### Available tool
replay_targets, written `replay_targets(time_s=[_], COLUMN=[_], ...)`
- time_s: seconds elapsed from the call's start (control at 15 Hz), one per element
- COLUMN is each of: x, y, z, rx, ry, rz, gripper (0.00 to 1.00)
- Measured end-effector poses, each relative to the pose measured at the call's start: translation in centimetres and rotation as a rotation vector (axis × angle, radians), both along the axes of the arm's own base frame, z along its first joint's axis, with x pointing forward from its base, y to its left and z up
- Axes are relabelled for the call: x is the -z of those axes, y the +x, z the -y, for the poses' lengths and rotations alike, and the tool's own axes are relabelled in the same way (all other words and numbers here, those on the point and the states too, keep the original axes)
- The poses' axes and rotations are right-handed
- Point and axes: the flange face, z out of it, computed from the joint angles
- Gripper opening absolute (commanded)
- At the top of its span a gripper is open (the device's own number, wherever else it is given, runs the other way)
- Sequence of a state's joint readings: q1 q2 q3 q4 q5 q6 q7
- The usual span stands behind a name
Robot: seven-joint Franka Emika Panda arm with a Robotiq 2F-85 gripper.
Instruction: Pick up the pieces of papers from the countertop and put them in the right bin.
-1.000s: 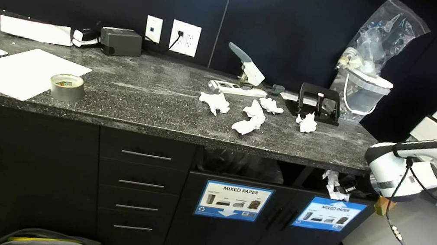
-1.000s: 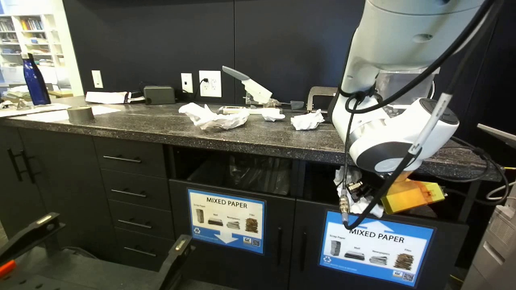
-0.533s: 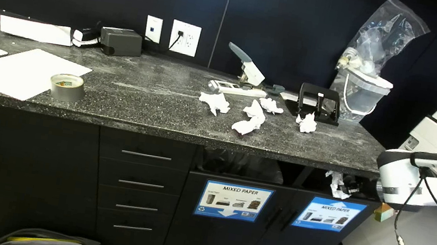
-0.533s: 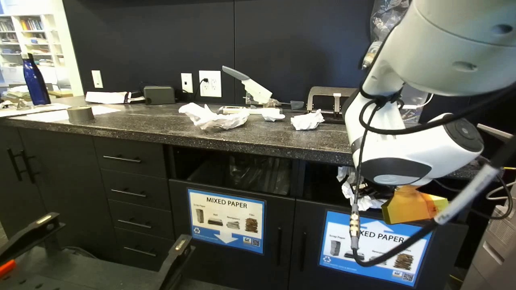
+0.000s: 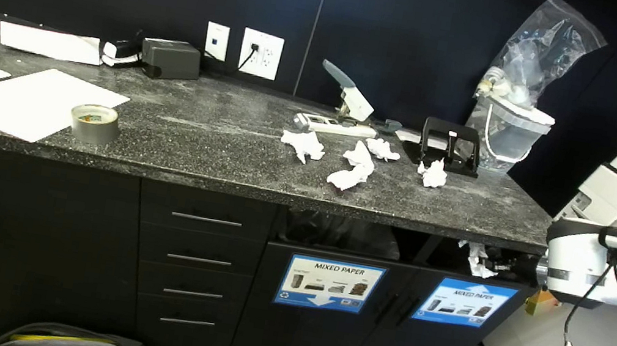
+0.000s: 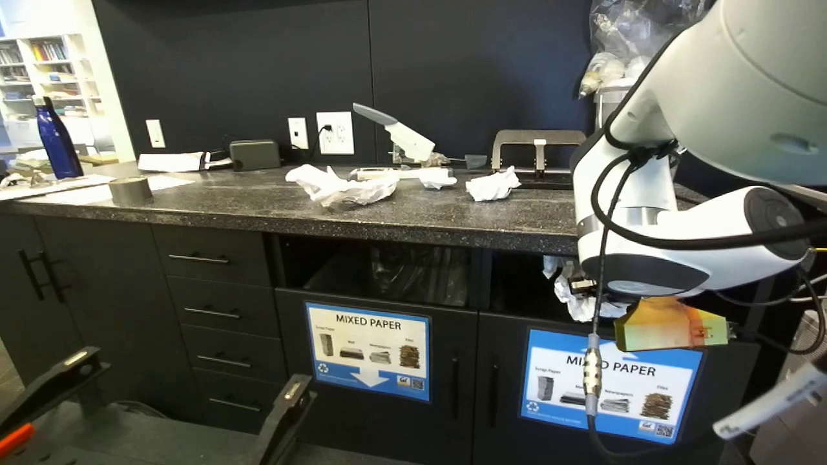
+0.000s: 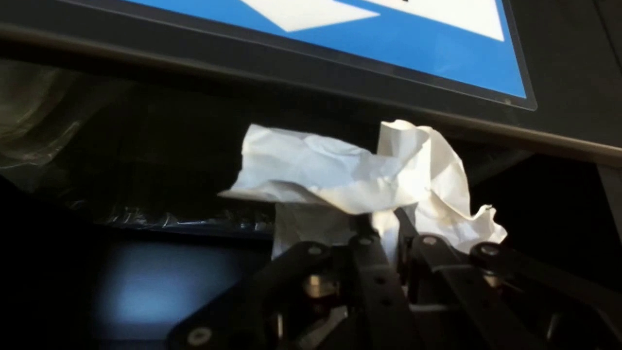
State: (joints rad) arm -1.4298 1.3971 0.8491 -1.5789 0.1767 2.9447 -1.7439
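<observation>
My gripper [image 7: 384, 223] is shut on a crumpled white paper [image 7: 330, 165]; a fold of it shows between the fingers. In both exterior views the held paper [image 5: 479, 261] [image 6: 575, 300] is in the open slot of the right bin [image 6: 517, 284], under the countertop [image 5: 214, 139] and above the right sign. The gripper reaches in from the right, nearly level in an exterior view [image 5: 508, 263]. Several other paper pieces lie on the countertop: one [image 5: 303, 144], a long one [image 5: 354, 168], a small one [image 5: 383, 149] and one by the hole punch [image 5: 433, 173].
The countertop edge [image 6: 420, 232] runs just above the slot; the bin's front panel [image 6: 504, 320] lies below. The left bin slot [image 5: 336, 233] holds a dark liner. A stapler [image 5: 344, 104], hole punch [image 5: 450, 146], clear bucket [image 5: 506, 133] and tape roll [image 5: 94, 124] stand on the counter.
The arm's wrist has moved right and slightly down in the exterior views, and the gripper has come more level. The held paper has stayed in the slot, a little higher. Counter papers have not moved.
</observation>
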Motion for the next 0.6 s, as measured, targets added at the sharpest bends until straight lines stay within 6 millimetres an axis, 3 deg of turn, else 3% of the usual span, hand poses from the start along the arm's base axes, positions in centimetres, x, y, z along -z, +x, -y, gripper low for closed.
replay_targets(time_s=[0.33, 0.6], x=[0.8, 3.3], y=[2.0, 3.4], z=[-1.9, -3.2], rx=[-0.022, -0.004], ry=[0.036, 0.070], rz=[0.002, 0.008], gripper=[0.12, 0.10])
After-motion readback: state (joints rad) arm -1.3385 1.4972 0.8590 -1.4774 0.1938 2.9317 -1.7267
